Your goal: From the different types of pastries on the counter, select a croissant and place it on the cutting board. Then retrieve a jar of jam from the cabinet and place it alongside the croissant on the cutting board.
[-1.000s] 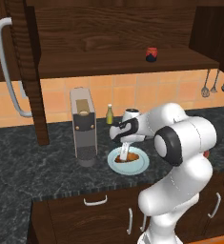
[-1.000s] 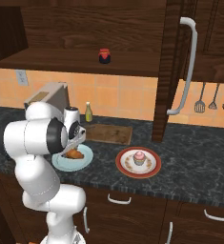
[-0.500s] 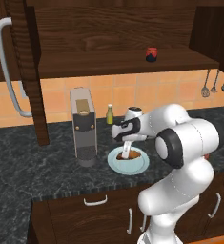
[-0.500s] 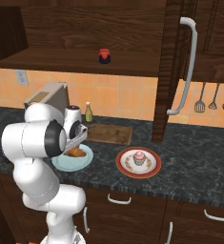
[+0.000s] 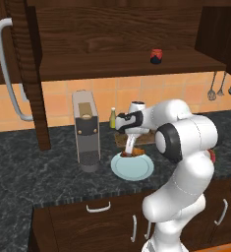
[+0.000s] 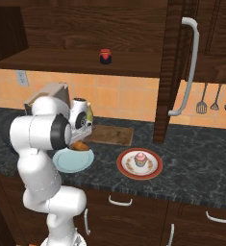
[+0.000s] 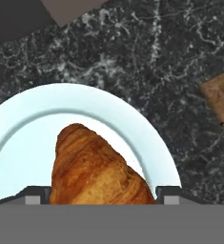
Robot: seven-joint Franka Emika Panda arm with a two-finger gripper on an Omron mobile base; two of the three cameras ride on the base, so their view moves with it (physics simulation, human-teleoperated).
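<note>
While my end effector (image 5: 130,151) hangs over the light-blue plate (image 5: 132,169) at frame centre, the croissant (image 7: 96,171) sits between its fingers. I cannot tell whether they pinch it. The cutting board (image 6: 111,135) lies just beyond on the worktop (image 6: 191,149).

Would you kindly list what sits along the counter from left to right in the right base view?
Light-blue plate → cutting board → red plate with a pink cupcake.

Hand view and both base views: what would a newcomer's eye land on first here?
First the golden croissant, close before the claw and over the light-blue plate on the dark counter. Next, the red-lidded jar of jam alone on the cabinet shelf, and a pink-topped cupcake on the red plate.
</note>
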